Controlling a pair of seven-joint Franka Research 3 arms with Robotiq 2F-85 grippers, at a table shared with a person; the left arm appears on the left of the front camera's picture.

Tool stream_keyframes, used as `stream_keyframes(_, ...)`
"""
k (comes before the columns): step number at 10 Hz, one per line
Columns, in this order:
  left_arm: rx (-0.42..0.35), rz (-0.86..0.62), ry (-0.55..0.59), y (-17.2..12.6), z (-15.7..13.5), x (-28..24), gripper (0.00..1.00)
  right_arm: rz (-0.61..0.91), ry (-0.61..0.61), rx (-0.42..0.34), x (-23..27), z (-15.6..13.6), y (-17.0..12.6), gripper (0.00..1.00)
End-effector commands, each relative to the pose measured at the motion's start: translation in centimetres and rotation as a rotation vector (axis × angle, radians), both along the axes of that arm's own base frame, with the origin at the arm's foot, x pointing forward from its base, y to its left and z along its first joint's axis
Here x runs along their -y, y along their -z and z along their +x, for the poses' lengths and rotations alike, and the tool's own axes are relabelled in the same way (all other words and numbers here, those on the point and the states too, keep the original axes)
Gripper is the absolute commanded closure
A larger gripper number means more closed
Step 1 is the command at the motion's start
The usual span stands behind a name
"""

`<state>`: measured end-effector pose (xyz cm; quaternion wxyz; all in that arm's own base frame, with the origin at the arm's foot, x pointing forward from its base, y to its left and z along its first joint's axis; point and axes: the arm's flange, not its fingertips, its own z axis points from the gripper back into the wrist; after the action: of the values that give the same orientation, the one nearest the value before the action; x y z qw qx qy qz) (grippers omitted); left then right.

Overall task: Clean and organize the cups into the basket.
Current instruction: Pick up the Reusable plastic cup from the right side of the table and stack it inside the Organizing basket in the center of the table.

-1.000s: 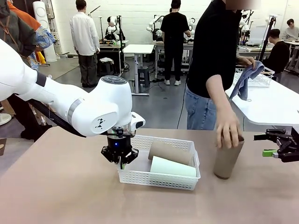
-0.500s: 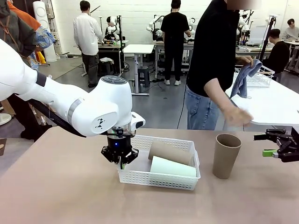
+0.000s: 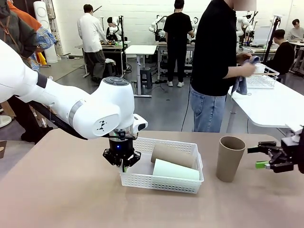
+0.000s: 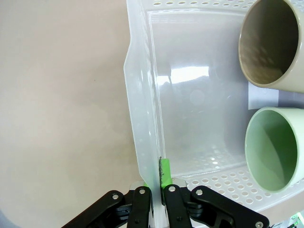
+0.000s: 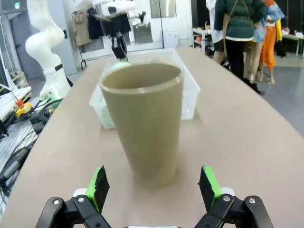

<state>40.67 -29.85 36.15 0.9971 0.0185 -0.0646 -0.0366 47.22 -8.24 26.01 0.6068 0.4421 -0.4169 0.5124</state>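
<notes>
Front view, listed by size. Worktop (image 3: pixel 57 190): tan, carries every item. Left arm (image 3: pixel 95 111): white, reaches down over the basket's (image 3: pixel 161 183) left end. Basket: white, mid-worktop, holds brown cup (image 3: pixel 172 154) and mint cup (image 3: pixel 175 170) lying side by side. Upright brown cup (image 3: pixel 230 159): stands right of basket, apart. Left jaws: pinched tight on basket's left end wall. Right jaws: spread wide, facing upright brown cup, not touching.
</notes>
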Motion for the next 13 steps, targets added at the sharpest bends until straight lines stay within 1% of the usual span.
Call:
stream_keyframes(1,0.008,0.001,0.004,-0.2,-0.1,0.0,1.0,-0.022,-0.007,-0.003,-0.1,1.8,1.4,0.0)
stream_keyframes(3,0.008,0.001,0.004,-0.2,-0.1,0.0,1.0,-0.028,-0.025,-0.019,0.1,1.9,2.5,0.0)
stream_keyframes(6,0.008,0.001,0.004,-0.2,-0.1,0.0,1.0,-0.037,-0.055,-0.042,-1.5,2.5,3.7,0.0)
stream_keyframes(13,0.008,0.001,0.004,-0.2,-0.1,0.0,1.0,-0.048,-0.139,-0.061,-6.2,3.3,4.7,0.0)
